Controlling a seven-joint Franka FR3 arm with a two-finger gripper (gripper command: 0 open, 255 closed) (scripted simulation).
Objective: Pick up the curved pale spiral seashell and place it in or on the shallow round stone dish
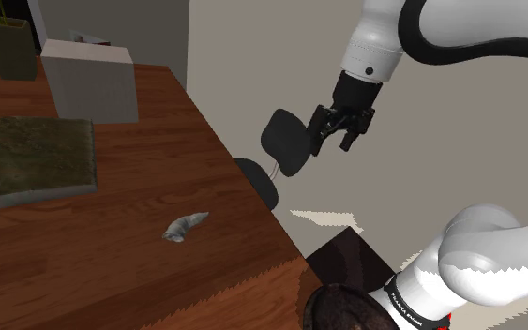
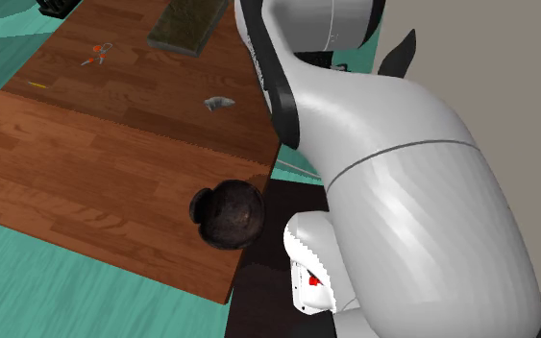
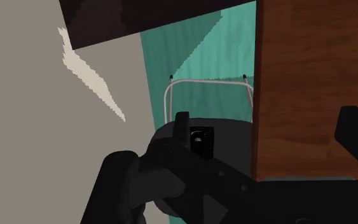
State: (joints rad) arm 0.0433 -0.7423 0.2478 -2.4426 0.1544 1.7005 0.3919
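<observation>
Pale curved spiral seashell (image 1: 185, 226) lies flat on brown wooden table (image 1: 158, 141), mid-surface, near mossy grey-green square slab (image 1: 37, 159). Dark shallow round stone dish (image 2: 228, 213) sits at table's corner, well apart from seashell. Black two-finger tool (image 1: 336, 141) hangs beyond table edge, beside black chair (image 1: 285, 141). Fingers apart, gripping nothing.

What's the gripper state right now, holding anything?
Gripper: open, holding nothing, in the air beyond the table edge; the seashell lies on the table.
</observation>
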